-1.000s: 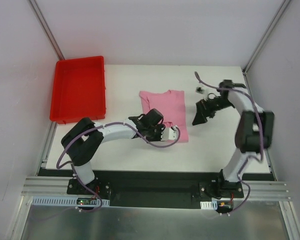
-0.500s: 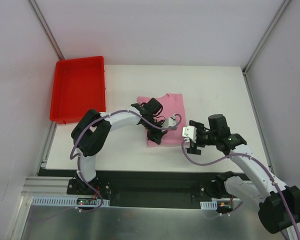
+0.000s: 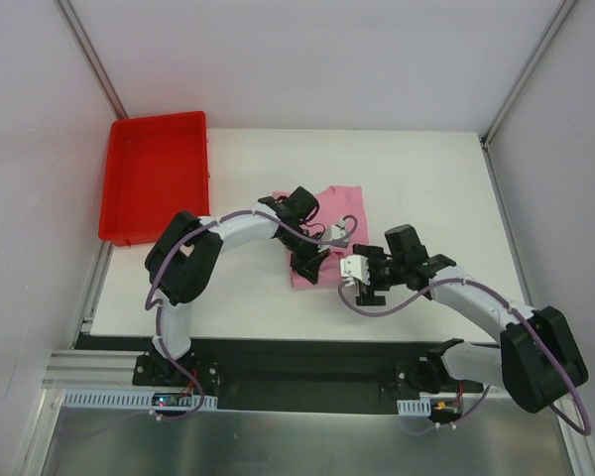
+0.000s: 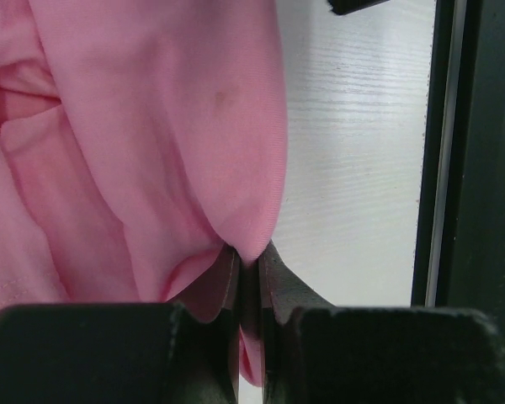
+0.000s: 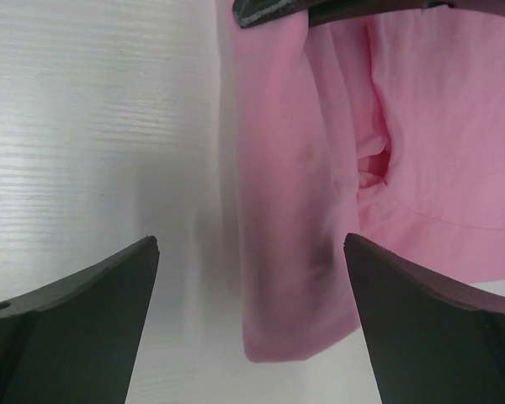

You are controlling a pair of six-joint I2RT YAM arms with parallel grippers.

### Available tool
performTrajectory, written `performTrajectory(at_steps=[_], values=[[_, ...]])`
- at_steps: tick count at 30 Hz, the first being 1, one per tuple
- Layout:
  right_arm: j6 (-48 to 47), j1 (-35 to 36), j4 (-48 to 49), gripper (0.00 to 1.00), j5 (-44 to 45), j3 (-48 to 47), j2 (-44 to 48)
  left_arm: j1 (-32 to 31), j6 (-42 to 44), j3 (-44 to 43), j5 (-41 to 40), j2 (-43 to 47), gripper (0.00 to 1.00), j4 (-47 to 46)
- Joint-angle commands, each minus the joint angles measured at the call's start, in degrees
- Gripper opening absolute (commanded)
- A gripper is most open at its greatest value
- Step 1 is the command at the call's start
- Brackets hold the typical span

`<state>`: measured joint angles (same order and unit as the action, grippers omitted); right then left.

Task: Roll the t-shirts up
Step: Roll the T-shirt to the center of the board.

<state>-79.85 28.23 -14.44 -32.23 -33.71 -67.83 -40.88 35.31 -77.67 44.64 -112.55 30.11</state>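
Observation:
The light-pink t-shirt (image 3: pixel 335 210) lies folded in the middle of the white table. My left gripper (image 3: pixel 310 269) is shut on a fold of its near edge, the pink cloth (image 4: pixel 151 143) pinched between the black fingers (image 4: pixel 278 278) and bunched up in front of them. My right gripper (image 3: pixel 362 283) is open and empty, just right of the shirt's near right corner. In the right wrist view the shirt's folded edge (image 5: pixel 295 252) lies between the two spread fingertips (image 5: pixel 118 278), apart from both.
A red plastic tray (image 3: pixel 157 178) stands at the far left of the table. The table's black front rail (image 3: pixel 278 347) runs along the near edge, close to both grippers. The enclosure's walls close the back and sides.
My right arm moved down to the shirt's near right corner. My left gripper drew the shirt slightly toward the front and left, bunching the cloth.

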Motion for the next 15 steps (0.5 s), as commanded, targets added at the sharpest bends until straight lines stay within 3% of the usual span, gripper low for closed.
performTrajectory(at_steps=[1,4,7,10,11,15], values=[[-1.18,0.60,7.49,0.96,1.38,-0.74,-4.23,0.89,1.08,-2.14,3.87,-0.83,0.00,2.85],[-1.53,0.78,9.16,0.99,1.90,-0.74,-6.52,1.33,1.25,-2.49,4.57,-1.00,0.00,3.20],[-2.15,0.69,10.13,0.91,2.43,-0.04,-7.75,1.86,1.34,-2.75,4.93,-1.18,0.00,3.47],[-3.02,0.78,9.35,0.72,3.04,-0.30,-9.59,2.56,1.08,-3.19,5.80,-1.35,0.00,3.82],[-3.90,1.04,8.12,0.61,3.48,-0.65,-10.03,2.82,0.73,-3.36,6.50,-1.44,0.00,3.90],[-6.53,1.04,3.64,0.41,3.93,-3.54,-13.98,3.88,-0.41,-4.15,7.13,-1.71,0.03,3.99]])
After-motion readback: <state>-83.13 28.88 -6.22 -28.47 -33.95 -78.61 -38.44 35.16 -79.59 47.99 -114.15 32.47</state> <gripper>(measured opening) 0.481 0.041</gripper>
